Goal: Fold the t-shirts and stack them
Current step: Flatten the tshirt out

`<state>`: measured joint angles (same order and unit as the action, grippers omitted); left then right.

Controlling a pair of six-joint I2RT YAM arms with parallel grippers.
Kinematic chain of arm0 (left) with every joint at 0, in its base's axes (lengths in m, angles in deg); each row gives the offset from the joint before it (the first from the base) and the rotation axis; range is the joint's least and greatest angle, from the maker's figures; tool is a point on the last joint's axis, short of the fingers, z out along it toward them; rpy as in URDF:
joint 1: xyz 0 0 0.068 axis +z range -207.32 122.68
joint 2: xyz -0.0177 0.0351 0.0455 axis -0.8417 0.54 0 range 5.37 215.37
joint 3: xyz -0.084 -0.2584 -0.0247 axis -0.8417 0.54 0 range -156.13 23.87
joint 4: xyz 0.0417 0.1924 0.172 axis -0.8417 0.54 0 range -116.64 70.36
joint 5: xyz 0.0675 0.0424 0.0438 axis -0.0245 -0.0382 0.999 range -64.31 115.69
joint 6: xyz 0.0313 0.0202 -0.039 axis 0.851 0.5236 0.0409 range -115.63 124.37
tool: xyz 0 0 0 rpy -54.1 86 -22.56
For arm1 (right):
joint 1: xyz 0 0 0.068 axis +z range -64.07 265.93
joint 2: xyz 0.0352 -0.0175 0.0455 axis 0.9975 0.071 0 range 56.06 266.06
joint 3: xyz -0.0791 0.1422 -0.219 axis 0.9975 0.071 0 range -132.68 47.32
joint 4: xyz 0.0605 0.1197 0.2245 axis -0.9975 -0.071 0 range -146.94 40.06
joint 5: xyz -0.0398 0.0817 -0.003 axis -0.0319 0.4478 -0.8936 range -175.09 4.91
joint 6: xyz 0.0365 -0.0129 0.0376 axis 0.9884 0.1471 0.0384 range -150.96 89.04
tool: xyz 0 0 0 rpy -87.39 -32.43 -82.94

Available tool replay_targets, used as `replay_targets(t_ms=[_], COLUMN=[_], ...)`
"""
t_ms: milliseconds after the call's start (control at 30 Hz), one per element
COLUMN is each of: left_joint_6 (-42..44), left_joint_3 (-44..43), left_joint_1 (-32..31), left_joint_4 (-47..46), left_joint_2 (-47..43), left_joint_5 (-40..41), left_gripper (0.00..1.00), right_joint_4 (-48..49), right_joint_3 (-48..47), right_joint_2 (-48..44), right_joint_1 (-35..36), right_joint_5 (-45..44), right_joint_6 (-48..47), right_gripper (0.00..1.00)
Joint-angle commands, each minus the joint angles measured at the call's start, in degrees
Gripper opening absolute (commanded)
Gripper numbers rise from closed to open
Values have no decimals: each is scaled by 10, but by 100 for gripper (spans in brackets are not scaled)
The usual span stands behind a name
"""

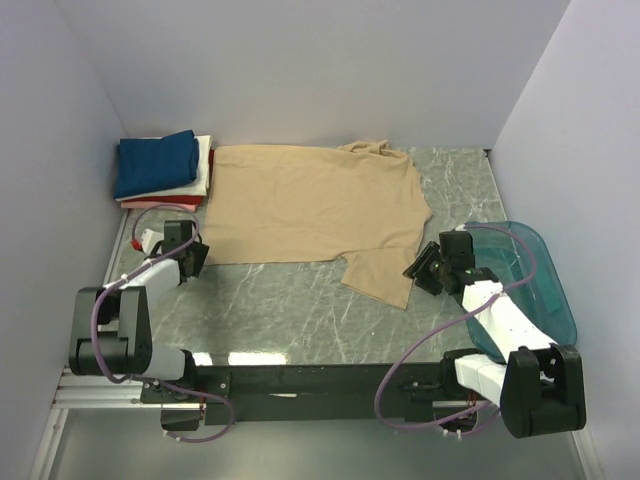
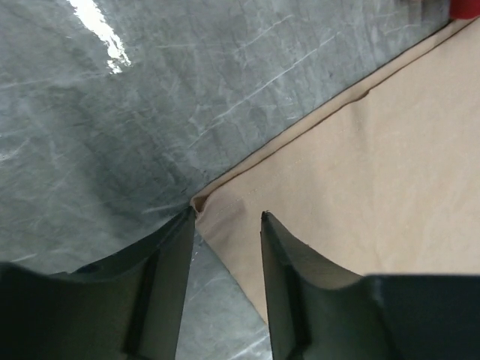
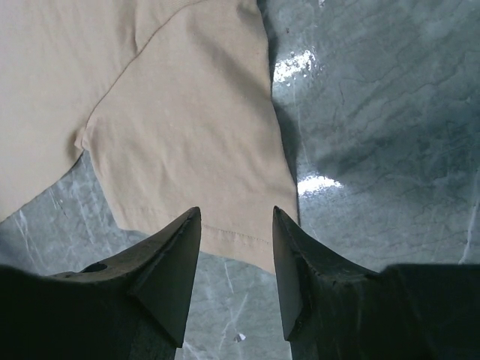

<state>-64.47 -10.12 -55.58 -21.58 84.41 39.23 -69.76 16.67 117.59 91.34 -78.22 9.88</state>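
Your left arm reaches forward, low over the table (image 1: 300,310), with the left gripper (image 2: 227,214) tipped down and its jaws apart. The tan shirt (image 1: 310,205) lies spread flat. Its near hem corner sits right at the gap, against one fingertip. Your right arm bends inward, the right gripper (image 3: 236,214) angled down, jaws also apart. The shirt's sleeve hem lies between the tips; whether they touch the cloth or sit just above it is hard to tell. The folded stack (image 1: 160,165), navy on top, lies beyond the left jaws.
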Motion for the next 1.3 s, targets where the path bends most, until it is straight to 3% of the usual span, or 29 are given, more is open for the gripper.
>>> replay_targets(t_ms=[0,200,300,600,800,1133,1267], left_joint_6=[-11,-19,-14,3,3,-7,-9], left_joint_3=[-28,-27,-33,-32,-39,-55,-56], left_joint_1=[-15,-37,-38,-40,-45,-63,-67], left_joint_4=[3,8,13,38,57,53,43], left_joint_2=[21,37,42,-20,-14,66,81], left_joint_5=[40,68,65,87,95,100,98], left_gripper=[45,29,17,31,54,56,48], right_joint_4=[-4,-15,-21,-17,-14,-9,-4], right_joint_3=[-9,-12,-14,-4,2,4,4], right_joint_2=[5,18,23,19,20,37,59], right_joint_1=[-1,-2,-1,-2,-2,-1,-2], right_joint_5=[-16,-27,-34,-37,-38,-46,-46], right_joint_6=[-5,-8,-9,-6,-6,-9,-13], right_gripper=[50,47,46,46,46,47,47])
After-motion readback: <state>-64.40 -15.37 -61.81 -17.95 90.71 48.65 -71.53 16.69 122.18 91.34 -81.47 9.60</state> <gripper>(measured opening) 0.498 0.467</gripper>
